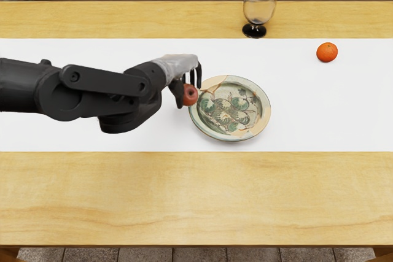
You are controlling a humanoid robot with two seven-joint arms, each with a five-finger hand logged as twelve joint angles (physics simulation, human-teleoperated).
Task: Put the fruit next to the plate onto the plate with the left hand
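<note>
My left arm reaches in from the left edge, and its hand (187, 87) is curled around a small red fruit (190, 95). The fruit sits at the left rim of a patterned green and tan plate (258, 99), just touching or overlapping the rim. The fingers wrap over the fruit from above and behind, hiding part of it. I cannot tell whether the fruit is lifted off the white runner (319, 115). The right arm does not show.
An orange (327, 52) lies on the runner at the far right, well away from the plate. An empty wine glass (258, 10) stands on the wooden table (196, 194) behind the plate. A brick wall runs along the back.
</note>
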